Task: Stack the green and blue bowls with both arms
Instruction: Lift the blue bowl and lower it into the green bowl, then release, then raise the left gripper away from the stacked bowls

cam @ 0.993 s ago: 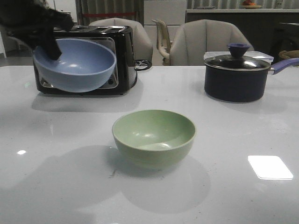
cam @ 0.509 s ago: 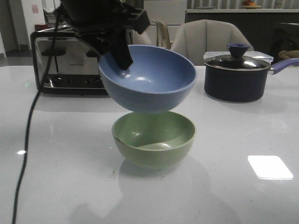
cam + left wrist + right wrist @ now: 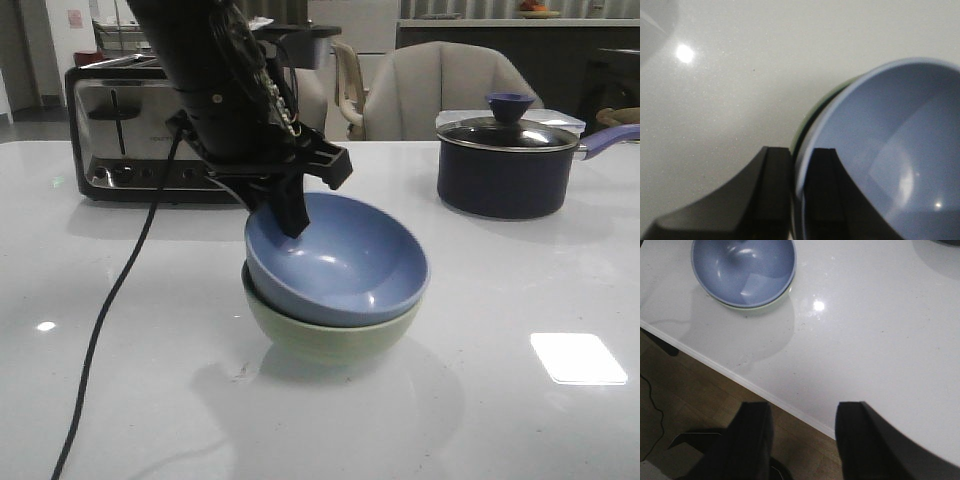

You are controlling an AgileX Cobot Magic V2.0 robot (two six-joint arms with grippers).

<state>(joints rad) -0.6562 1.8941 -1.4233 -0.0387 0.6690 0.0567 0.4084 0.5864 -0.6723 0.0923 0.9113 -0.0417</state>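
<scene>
The dusty blue bowl (image 3: pixel 340 262) sits tilted inside the pale sage green bowl (image 3: pixel 330 335) at the middle of the white table. My left gripper (image 3: pixel 290 215) is shut on the blue bowl's far-left rim, one finger inside and one outside. In the left wrist view the blue bowl (image 3: pixel 890 150) fills the frame beside the fingers (image 3: pixel 822 190), with a sliver of green rim (image 3: pixel 812 112) beneath it; the left gripper (image 3: pixel 797 160) pinches the rim. My right gripper (image 3: pixel 800 415) is open and empty over the table's near edge, and both bowls (image 3: pixel 742 272) show nested far from it.
A black and chrome toaster (image 3: pixel 130 140) stands at the back left. A dark lidded saucepan (image 3: pixel 505 165) with a purple handle stands at the back right. A black cable (image 3: pixel 110 320) hangs from the left arm across the table. Chairs stand behind the table.
My left arm carried the blue bowl from in front of the toaster to over the green bowl, then lowered it into the green bowl. The green bowl stayed put.
</scene>
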